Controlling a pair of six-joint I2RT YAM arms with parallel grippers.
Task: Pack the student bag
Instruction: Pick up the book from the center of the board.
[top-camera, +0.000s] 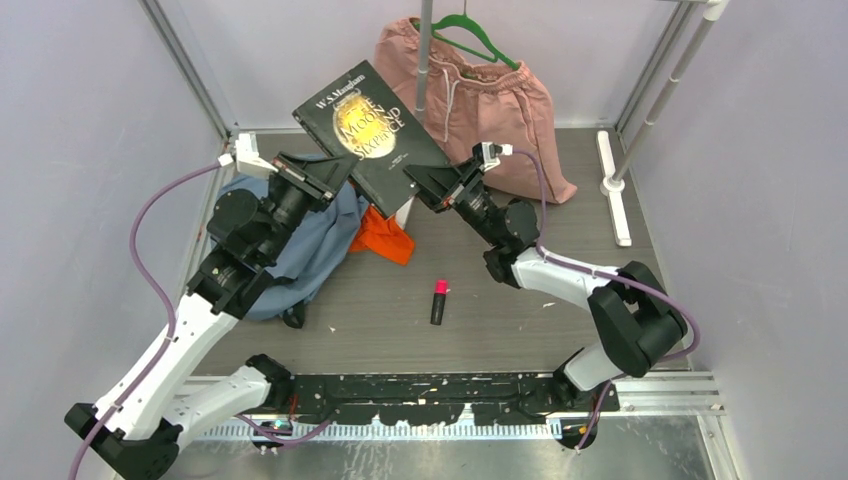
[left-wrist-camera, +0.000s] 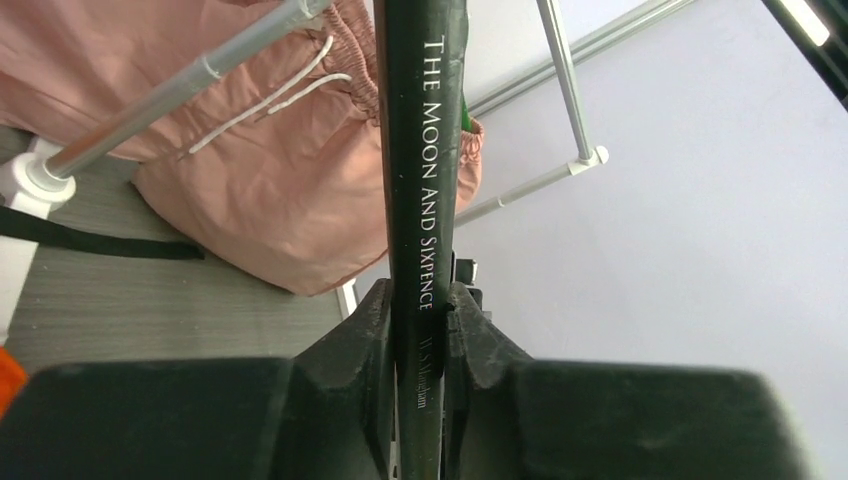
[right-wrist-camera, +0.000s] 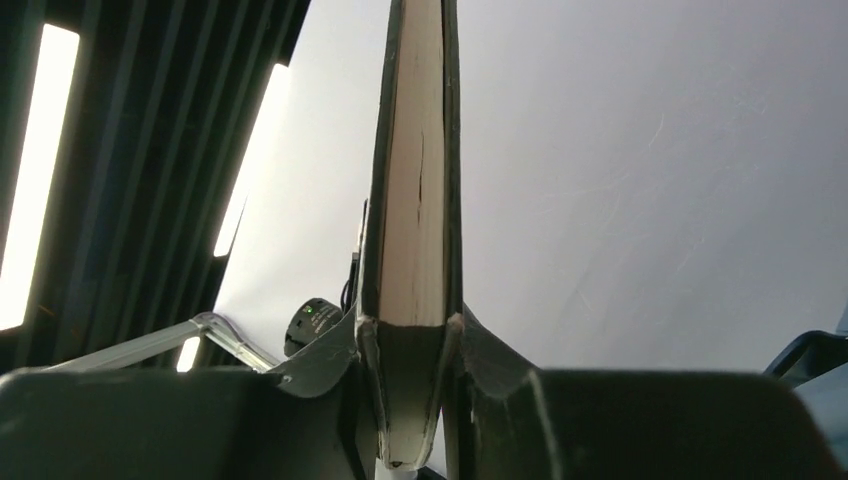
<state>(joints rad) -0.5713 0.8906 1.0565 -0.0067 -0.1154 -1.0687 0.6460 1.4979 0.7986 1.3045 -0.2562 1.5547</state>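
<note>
Most of the student bag (top-camera: 322, 248) out of sight beneath left arm (top-camera: 240, 228)

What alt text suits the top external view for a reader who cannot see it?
Two robot arms hold a black book tilted above the table, the left end effector and right end effector each clamped on an edge. The grey-blue student bag lies under the left arm beside an orange cloth; pink shorts sit behind.

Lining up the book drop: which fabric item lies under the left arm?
The grey-blue student bag; the orange cloth lies beside it, the pink shorts are at the back.
</note>
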